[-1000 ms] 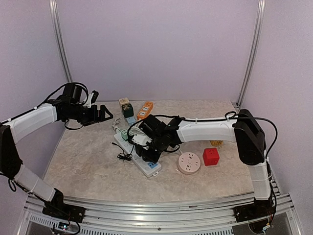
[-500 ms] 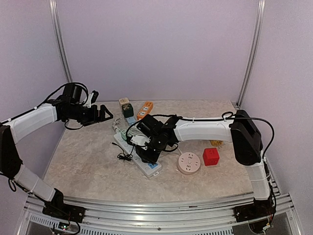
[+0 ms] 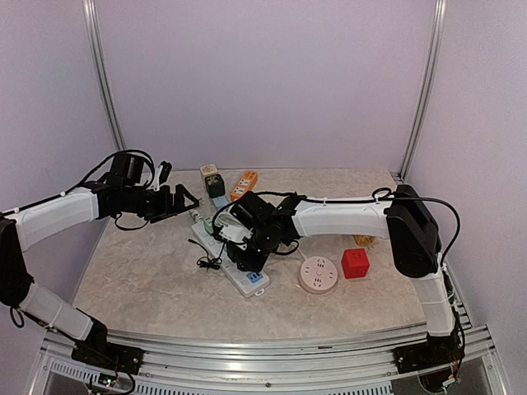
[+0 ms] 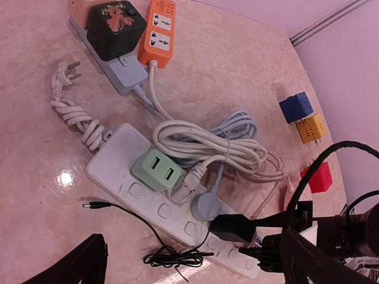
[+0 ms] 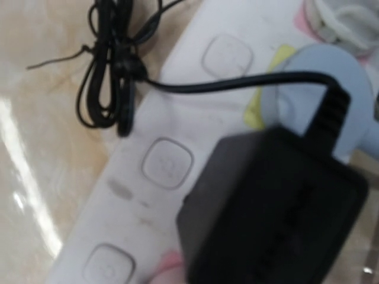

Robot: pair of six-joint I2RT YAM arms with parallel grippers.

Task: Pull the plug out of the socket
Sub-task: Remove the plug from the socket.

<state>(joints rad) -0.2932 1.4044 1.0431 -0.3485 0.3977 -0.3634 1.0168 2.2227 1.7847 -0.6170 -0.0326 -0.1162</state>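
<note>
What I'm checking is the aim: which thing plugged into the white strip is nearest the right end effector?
The black boxy adapter; the green adapter and grey round plug sit farther along the strip.

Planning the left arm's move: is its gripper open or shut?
Open: the left gripper has its fingers wide apart, holding nothing.
</note>
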